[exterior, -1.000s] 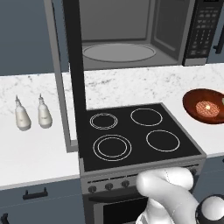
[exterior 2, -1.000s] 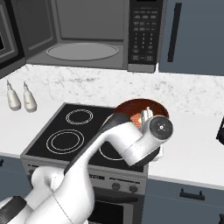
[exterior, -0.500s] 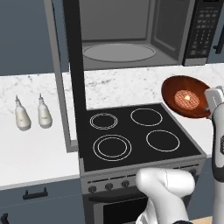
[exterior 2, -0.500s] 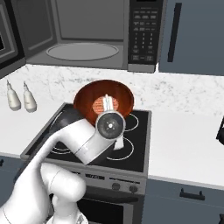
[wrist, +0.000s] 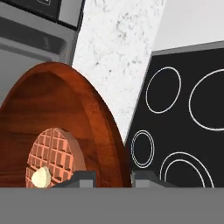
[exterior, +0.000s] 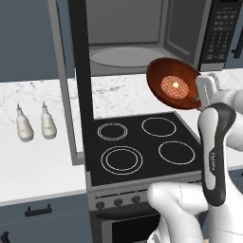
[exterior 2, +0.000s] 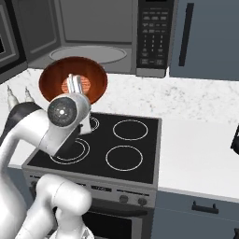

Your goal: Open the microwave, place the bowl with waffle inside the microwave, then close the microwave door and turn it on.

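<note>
Where jaws grip, bowl [wrist: 65, 131] rim hidden.

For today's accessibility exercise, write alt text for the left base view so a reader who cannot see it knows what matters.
A white robot arm holds a reddish-brown bowl with a waffle in it, tilted toward the camera, above the black stove and in front of the open microwave. Its dark door is swung out to the left; two pale bottles stand on the marble counter.

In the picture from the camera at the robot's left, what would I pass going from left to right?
Two small bottles on the counter → the open microwave door, seen edge-on → the stove → the bowl with the waffle, held up in the air → the microwave's keypad.
</note>
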